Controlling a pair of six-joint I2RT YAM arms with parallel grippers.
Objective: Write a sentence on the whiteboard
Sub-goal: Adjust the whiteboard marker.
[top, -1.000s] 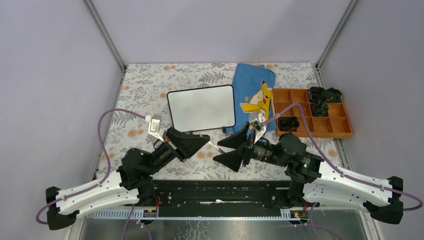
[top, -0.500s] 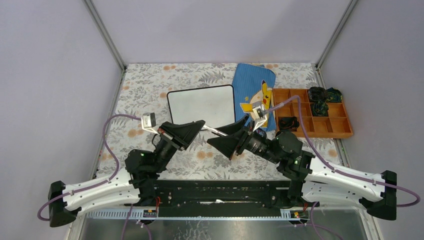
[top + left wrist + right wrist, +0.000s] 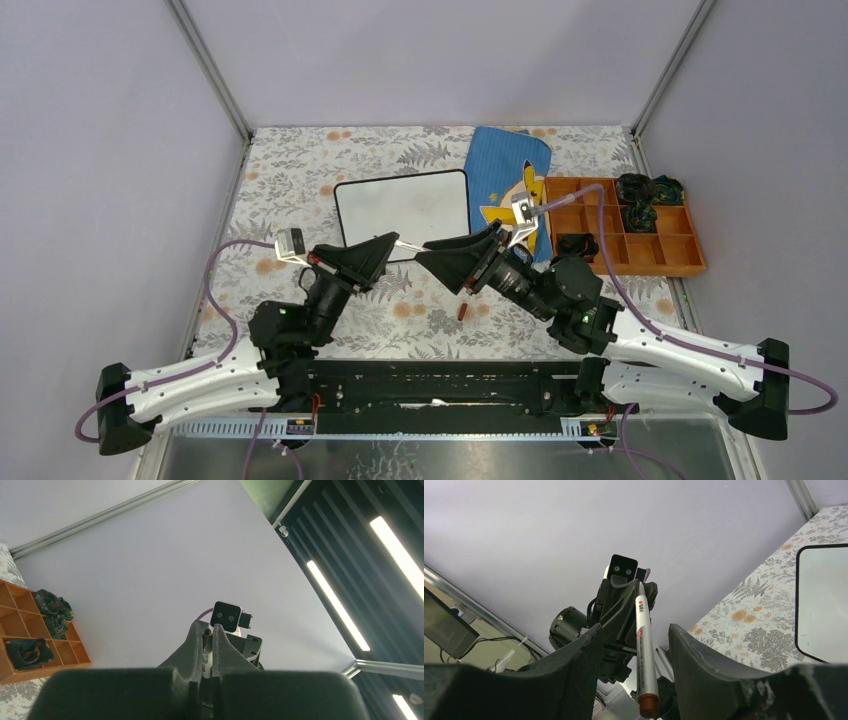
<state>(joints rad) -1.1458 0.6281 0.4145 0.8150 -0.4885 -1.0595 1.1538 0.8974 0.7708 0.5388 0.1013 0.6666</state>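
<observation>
The whiteboard (image 3: 400,210) lies flat and blank on the flowered cloth; its corner (image 3: 824,610) also shows in the right wrist view. My left gripper (image 3: 385,247) (image 3: 209,628) is shut on one end of a white marker (image 3: 410,244) (image 3: 207,655), holding it in the air in front of the board's near edge. The marker (image 3: 644,660) points at my right gripper (image 3: 438,256) (image 3: 634,628), its red-brown end nearest that camera. The right jaws stand open on either side of the barrel, with a gap on each side.
A blue Pikachu pouch (image 3: 505,170) lies right of the board. An orange compartment tray (image 3: 660,268) at the far right holds dark items. A small red piece (image 3: 461,312) lies on the cloth under the right arm. Grey walls close in the sides and back.
Both grippers rose and moved toward the board's near edge. The marker now reaches between the right jaws, which have narrowed. The small red piece has come into view.
</observation>
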